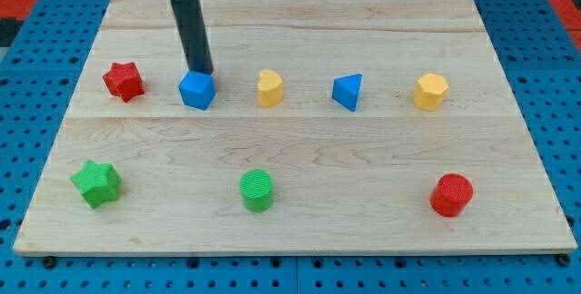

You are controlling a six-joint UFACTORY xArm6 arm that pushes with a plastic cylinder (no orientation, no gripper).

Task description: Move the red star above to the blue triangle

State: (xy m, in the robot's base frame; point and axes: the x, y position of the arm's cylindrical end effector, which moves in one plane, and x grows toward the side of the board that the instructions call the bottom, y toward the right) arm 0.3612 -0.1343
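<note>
The red star point(123, 81) lies at the view's left on the wooden board point(290, 31), in the upper row. The blue triangle point(348, 92) lies in the same row, right of centre. My tip point(201, 71) is at the end of the dark rod, right at the upper edge of a blue cube point(197, 90). The tip is to the right of the red star and far to the left of the blue triangle.
A yellow heart point(270, 87) lies between the blue cube and the blue triangle. A yellow hexagon point(431, 91) is at the right. In the lower row are a green star point(97, 183), a green cylinder point(257, 190) and a red cylinder point(451, 194).
</note>
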